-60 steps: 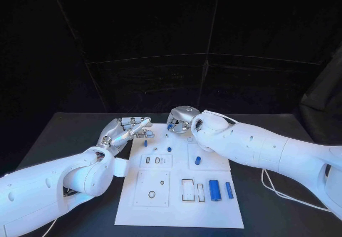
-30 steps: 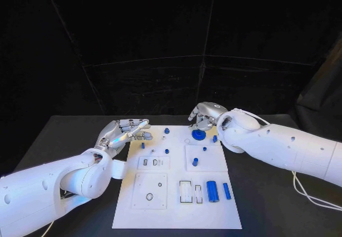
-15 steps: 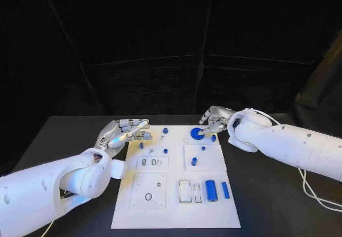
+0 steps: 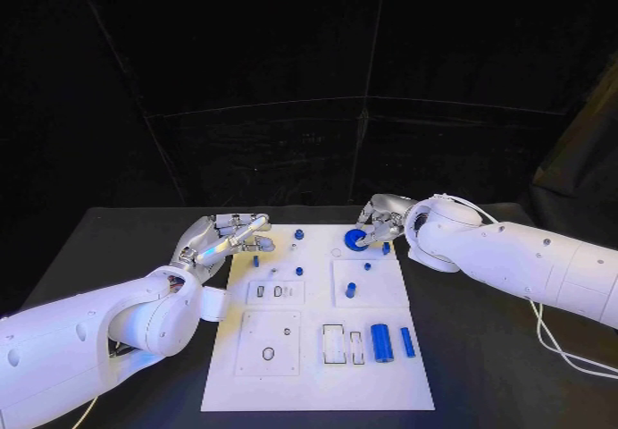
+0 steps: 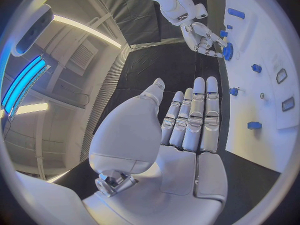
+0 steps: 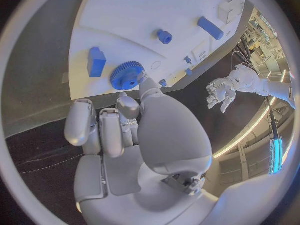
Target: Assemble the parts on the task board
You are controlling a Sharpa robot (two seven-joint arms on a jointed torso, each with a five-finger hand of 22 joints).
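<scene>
Back toward the gear came the right robot hand, fingertip touching, holding nothing; left robot hand open.

Black table before black curtain backdrop; bright ceiling strip lights

The head camera is looking down from above onto the black table, taking in the whole white board and both arms. The left wrist camera is sitting close behind the left hand, facing across the board's far end toward the right hand. The right wrist camera is looking past the right hand. Both wrist views are sharing what seems to be the same blue gear.
</scene>
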